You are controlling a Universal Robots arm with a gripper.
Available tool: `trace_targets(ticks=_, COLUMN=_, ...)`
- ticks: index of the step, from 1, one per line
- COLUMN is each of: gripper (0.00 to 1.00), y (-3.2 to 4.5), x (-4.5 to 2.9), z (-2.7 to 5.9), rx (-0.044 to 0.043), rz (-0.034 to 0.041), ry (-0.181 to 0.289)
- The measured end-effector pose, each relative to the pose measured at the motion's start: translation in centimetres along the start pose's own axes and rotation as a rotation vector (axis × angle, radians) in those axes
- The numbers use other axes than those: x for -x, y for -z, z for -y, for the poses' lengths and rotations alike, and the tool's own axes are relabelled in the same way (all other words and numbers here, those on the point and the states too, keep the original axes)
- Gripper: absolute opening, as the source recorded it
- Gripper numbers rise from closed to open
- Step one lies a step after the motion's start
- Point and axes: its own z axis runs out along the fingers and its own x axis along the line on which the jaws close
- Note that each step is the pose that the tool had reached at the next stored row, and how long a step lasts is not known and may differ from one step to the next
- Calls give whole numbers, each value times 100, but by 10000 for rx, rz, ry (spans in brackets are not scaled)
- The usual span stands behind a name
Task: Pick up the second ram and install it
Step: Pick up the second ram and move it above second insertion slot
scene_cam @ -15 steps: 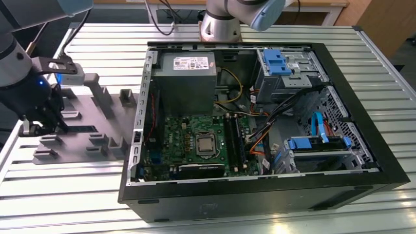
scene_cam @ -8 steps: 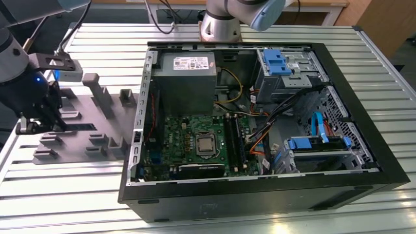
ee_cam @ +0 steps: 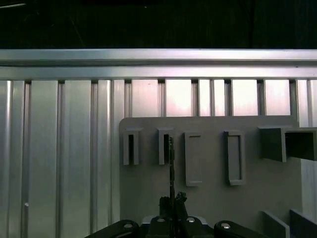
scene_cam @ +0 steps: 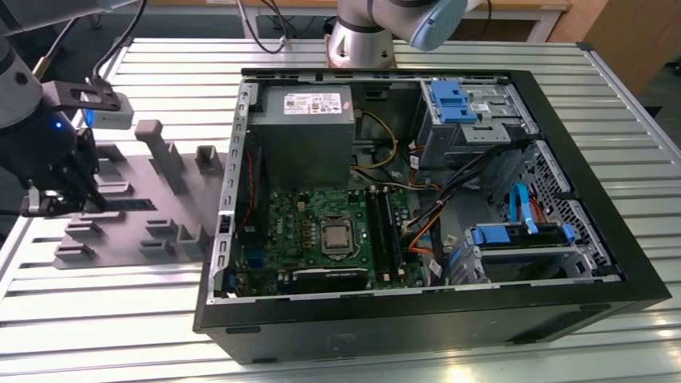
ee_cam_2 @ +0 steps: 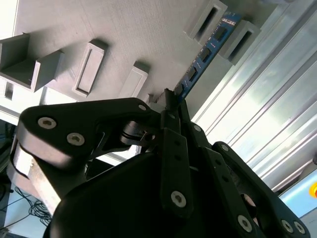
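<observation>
**Gripper**: at the exterior view's left, hanging over the grey fixture plate, well apart from the open computer case at centre and right. In both wrist views its black fingers stand narrow, pinched onto the near end of the second ram.

**Second ram**: over the fixture plate, one end held in the fingertips.
- Long axis runs straight away from the gripper toward the slotted holders, roughly level with the plate's face.
- The far end passes between two of those holders.

**Second wrist view:** shows the stick's broad side, a blue board carrying a row of small black chips, with the slatted metal table beyond the plate's edge.

**First wrist view:** shows the same stick edge-on, as a thin dark line from the gripper to just beside one slotted holder. No chips or colour can be made out here. The plate lies on the table.

**Exterior view:** adds the motherboard lying flat inside the case. The stick itself shows as a dark bar at the gripper.
</observation>
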Motion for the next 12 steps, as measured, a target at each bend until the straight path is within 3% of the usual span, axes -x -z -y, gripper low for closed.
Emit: trace_targets(ticks=12, gripper=14, y=156, x=4, z=-5, rx=2, rz=68, ry=2)
